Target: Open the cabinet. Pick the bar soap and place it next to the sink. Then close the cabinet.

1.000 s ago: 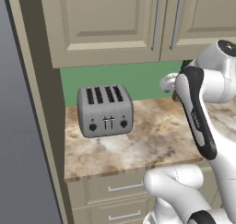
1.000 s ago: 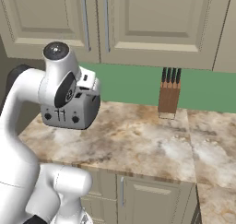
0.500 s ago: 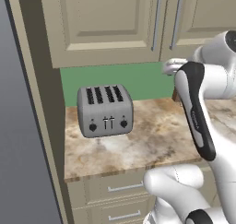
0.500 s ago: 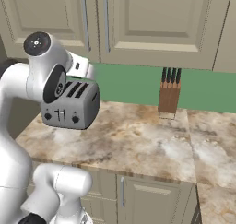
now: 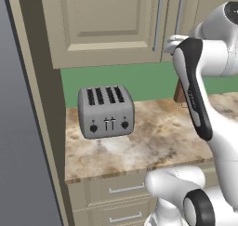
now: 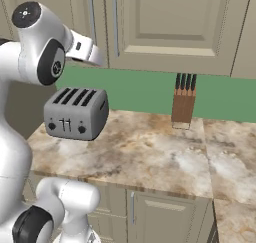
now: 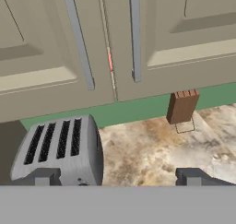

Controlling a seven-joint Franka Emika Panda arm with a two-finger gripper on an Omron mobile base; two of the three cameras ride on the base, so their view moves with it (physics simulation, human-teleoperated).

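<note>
The cabinet [image 7: 115,38] hangs shut above the table [image 6: 150,157], its two silver bar handles [image 7: 133,34] side by side at the door seam. The fingers [image 7: 44,176] are spread wide and released, grasping nothing, raised before those doors. A four-slot toaster [image 5: 106,111] stands near the table's left edge, a knife block [image 6: 183,101] against the back edge.

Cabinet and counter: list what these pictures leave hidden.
- Cabinet contents, bar soap included: behind shut doors, every view.
- Knife block: mostly behind the arm, left base view.
- Toaster front: cut off at the bottom, hand view.
- Gripper: just the fingertips show, set wide apart.
</note>
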